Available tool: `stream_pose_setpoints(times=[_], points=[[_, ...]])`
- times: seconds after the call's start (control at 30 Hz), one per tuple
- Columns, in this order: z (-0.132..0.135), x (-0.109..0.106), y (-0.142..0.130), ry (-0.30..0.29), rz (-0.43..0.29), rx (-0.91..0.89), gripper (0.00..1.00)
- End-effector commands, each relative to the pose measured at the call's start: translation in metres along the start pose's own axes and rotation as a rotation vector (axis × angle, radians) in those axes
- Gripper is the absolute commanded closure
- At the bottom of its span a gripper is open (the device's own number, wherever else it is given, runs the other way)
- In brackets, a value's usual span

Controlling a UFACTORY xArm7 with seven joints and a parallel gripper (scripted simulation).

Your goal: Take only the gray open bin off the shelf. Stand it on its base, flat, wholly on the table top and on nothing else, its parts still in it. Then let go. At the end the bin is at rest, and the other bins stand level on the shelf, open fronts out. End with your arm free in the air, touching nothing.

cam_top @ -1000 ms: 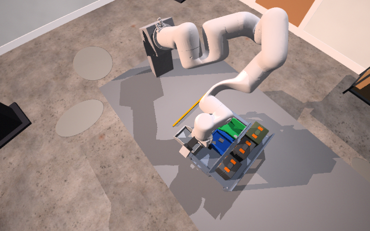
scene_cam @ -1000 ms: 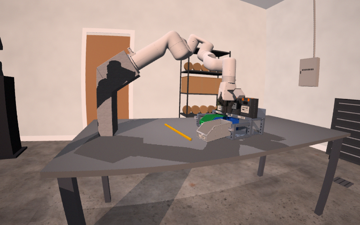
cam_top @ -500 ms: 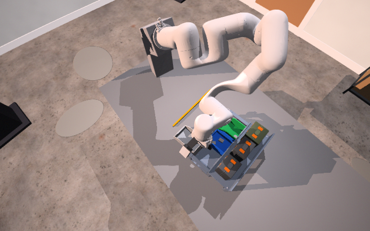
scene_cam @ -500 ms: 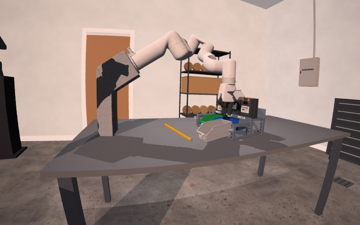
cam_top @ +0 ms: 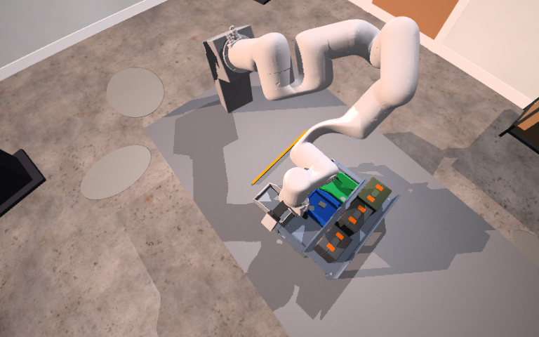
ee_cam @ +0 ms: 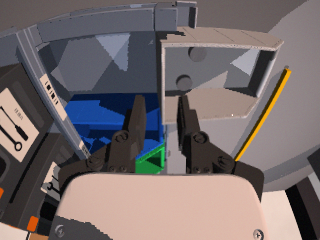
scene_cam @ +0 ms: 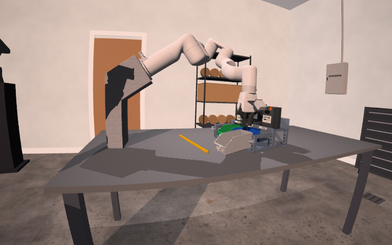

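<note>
An orange stick lies flat. Three tool cases stand in a row (one olive, two darker), with orange latches. Behind, near a brown door, a black rack holds a wide brown box between rows of round brown things. A gray metal box hangs on the wall, above and left of a dark drawer cabinet.

Gripper a bit lower over the shelf than one second ago; arm's upper bend shifted slightly, its shadow on the pedestal changed shape, now lying further left across the slanted top
</note>
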State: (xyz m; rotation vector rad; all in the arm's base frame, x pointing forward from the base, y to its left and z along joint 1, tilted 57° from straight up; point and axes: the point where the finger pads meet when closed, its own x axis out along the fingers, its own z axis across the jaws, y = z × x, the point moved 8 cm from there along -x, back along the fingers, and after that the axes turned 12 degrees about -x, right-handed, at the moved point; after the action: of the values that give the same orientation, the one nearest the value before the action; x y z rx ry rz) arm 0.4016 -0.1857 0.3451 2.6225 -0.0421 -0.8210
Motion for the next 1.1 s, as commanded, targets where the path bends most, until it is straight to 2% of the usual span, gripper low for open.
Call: stream_pose_setpoints(times=[0.0,0.37,0.53,0.93,1.07], points=[[0.000,0.005,0.001,0.001,0.002,0.001,0.67],[0.000,0.005,0.001,0.001,0.002,0.001,0.67],[0.000,0.015,0.001,0.001,0.002,0.001,0.67],[0.000,0.015,0.001,0.001,0.002,0.001,0.67],[0.000,0.023,0.001,0.001,0.002,0.001,0.67]])
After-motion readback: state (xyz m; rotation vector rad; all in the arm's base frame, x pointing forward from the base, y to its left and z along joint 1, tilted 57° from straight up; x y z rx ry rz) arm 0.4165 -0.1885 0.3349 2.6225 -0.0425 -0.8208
